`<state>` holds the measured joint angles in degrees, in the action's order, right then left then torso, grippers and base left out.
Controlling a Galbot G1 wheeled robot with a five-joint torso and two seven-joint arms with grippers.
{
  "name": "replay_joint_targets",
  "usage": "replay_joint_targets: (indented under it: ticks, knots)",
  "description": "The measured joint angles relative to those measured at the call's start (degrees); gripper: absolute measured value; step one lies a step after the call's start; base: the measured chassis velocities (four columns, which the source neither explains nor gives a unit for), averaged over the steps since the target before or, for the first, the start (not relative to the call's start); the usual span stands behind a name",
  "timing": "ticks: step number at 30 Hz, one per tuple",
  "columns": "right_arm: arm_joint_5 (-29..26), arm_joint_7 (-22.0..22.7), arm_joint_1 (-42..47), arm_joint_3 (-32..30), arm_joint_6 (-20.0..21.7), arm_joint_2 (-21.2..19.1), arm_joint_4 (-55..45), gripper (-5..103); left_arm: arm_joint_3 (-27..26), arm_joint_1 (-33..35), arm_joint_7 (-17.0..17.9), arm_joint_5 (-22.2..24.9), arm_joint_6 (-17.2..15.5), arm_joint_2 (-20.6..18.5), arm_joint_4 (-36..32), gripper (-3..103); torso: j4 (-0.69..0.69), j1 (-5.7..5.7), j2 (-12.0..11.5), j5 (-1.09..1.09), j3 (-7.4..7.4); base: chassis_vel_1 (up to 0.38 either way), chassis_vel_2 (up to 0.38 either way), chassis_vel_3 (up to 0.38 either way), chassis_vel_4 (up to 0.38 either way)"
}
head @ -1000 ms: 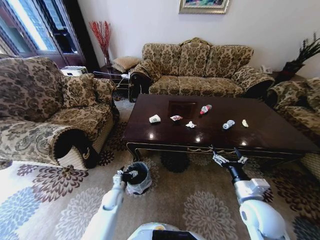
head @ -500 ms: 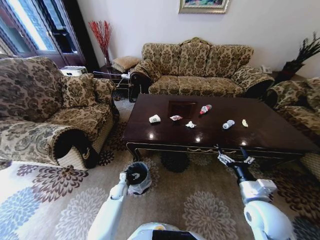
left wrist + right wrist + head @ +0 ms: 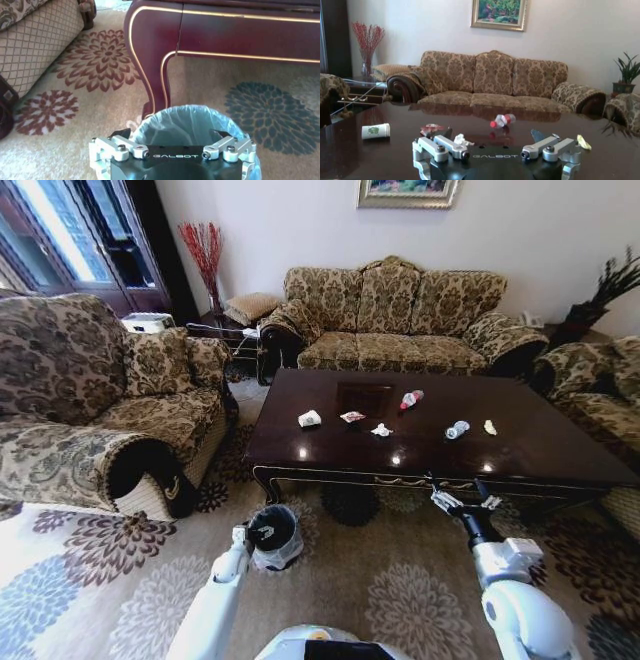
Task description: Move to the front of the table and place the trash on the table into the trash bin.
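The dark glossy table (image 3: pixel 540 452) stands ahead of me with the trash spread across its middle. There is a white paper cup (image 3: pixel 310 418) (image 3: pixel 376 131), a red wrapper (image 3: pixel 352 416) (image 3: pixel 431 128), a crumpled white bit (image 3: pixel 381 429) (image 3: pixel 459 139), a red-capped bottle (image 3: pixel 410 398) (image 3: pixel 501 120), a crushed clear bottle (image 3: pixel 457 429) and a yellowish scrap (image 3: pixel 490 426) (image 3: pixel 583 142). The black, bag-lined trash bin (image 3: pixel 277 536) (image 3: pixel 192 125) sits on the carpet by the table's front left leg (image 3: pixel 152 75). My left gripper (image 3: pixel 243 537) (image 3: pixel 170 135) hangs open right over the bin's mouth. My right gripper (image 3: pixel 463 500) (image 3: pixel 490 134) is open at the table's front edge, holding nothing.
A patterned armchair (image 3: pixel 90 410) flanks the table on the left, a long sofa (image 3: pixel 400 315) stands behind it and another seat (image 3: pixel 600 380) is at the right. Floral carpet (image 3: pixel 390 580) lies open between me and the table.
The right gripper drifted slightly right, then back, staying at the table's front edge. The left gripper sank over the bin's mouth. The trash has not moved.
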<state>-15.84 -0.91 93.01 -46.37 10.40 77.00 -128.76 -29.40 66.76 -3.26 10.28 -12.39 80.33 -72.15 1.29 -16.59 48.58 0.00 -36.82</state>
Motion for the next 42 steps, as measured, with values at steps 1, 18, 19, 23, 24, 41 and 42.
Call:
replay_joint_targets:
  ticks: [1, 18, 19, 23, 24, 41, 42]
  knots:
    - [0.0, 0.0, 0.09, -0.01, -0.02, 0.0, -0.05, 100, -0.14, 0.16, -0.01, -0.03, 0.03, 0.06, -0.11, 100, 0.0, 0.0, 0.0, 0.0, 0.0, -0.145, 0.137, 0.122, -0.158]
    - [-0.16, 0.01, 0.67, 0.18, -0.89, 0.01, -0.26, 100, -3.94, 4.82, -1.74, -1.73, -0.23, -1.9, 0.86, 100, 0.01, 0.04, 0.0, 0.01, 0.02, -0.072, 0.077, 0.072, -0.077]
    - [-0.16, -0.01, 0.73, 0.18, -1.06, 0.06, -0.26, 100, -3.96, 5.02, -1.81, -1.8, -0.25, -1.88, 1.25, 100, 0.01, 0.03, 0.0, -0.01, 0.01, 0.0, 0.0, 0.0, 0.0]
    - [-0.16, -0.13, 0.8, 0.18, -1.35, 0.28, -0.28, 100, -4.01, 4.46, -1.85, -1.93, -0.24, -0.94, 2.77, 100, 0.0, 0.0, 0.0, 0.0, 0.0, 0.0, 0.0, 0.0, 0.0]
    - [-0.16, -0.14, 0.84, 0.18, -1.38, 0.31, -0.36, 100, -3.93, 3.97, -1.85, -1.93, -0.2, -0.54, 3.48, 100, 0.0, -0.02, -0.01, 0.0, -0.01, 0.0, 0.0, 0.0, 0.0]
    - [-1.57, 0.25, 3.95, -3.58, -3.16, 0.75, -1.9, 100, -3.85, -5.47, -1.38, -4.02, 2.51, 2.61, 16.72, 100, 0.0, -0.02, 0.0, 0.01, 0.0, 0.0, 0.0, 0.0, 0.0]
    - [-1.58, 0.25, 4.38, -3.78, -3.46, 1.07, -1.97, 100, -3.83, -5.88, -1.45, -4.6, 2.88, 2.6, 17.52, 100, 0.0, -0.02, 0.0, 0.01, 0.0, 0.0, 0.0, 0.0, 0.0]
